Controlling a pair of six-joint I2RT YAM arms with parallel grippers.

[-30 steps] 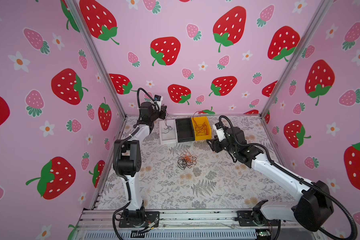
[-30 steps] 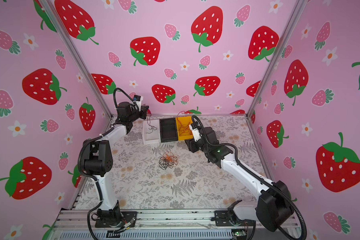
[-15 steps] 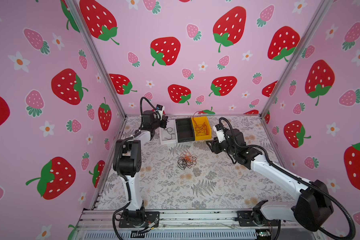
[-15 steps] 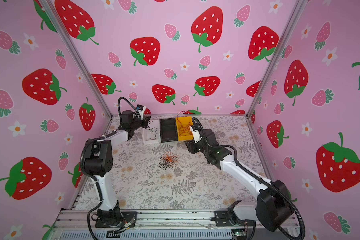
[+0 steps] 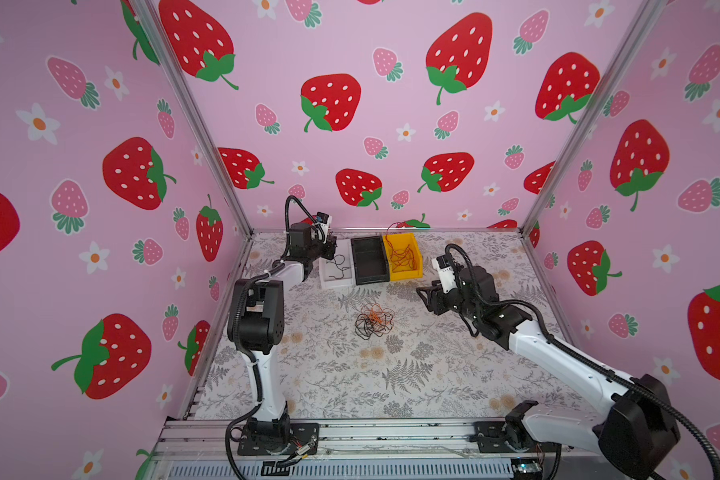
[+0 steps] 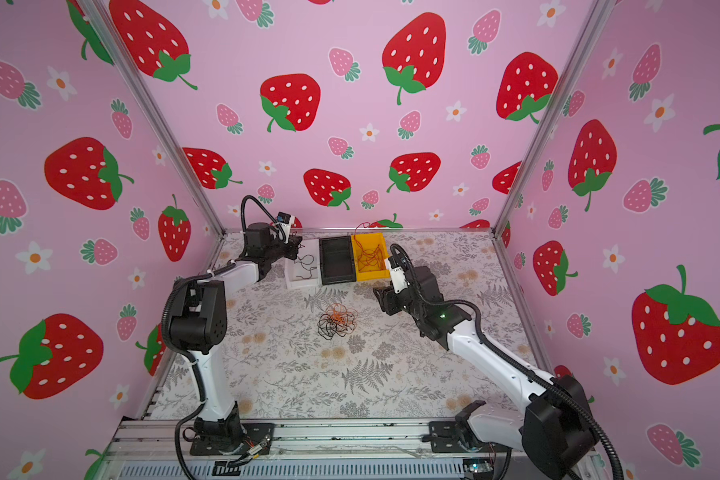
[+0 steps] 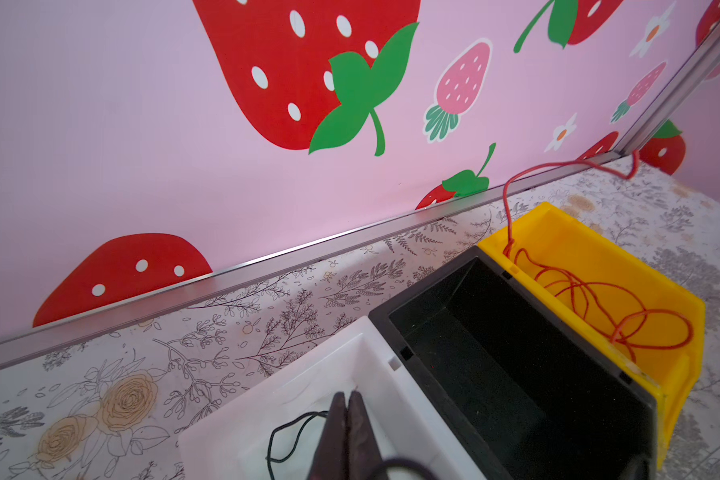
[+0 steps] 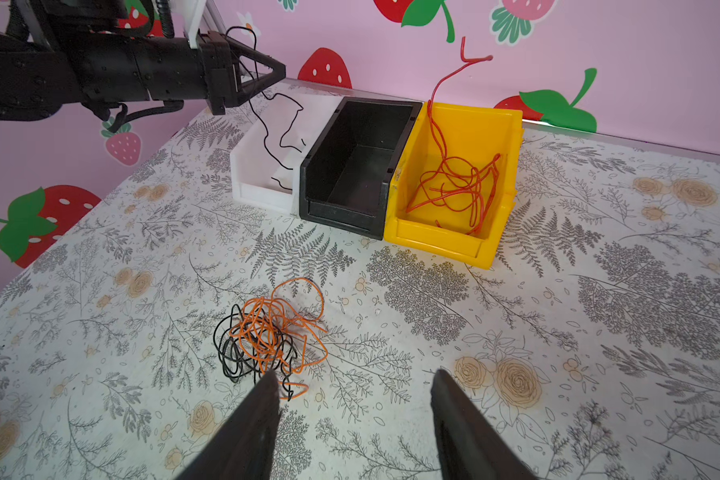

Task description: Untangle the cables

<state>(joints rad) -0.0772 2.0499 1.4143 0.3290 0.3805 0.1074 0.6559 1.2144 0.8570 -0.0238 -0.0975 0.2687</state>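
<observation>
Cables (image 8: 267, 328): thin, wiry black and orange loops in one knotted clump.

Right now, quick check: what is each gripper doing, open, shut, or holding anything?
Left gripper: shut on the black cable, over the white bin.
Right gripper: open, holding nothing.

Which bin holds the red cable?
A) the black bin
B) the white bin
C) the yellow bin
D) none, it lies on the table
C: the red cable lies coiled inside the yellow bin, with one end rising above its rim.
</observation>
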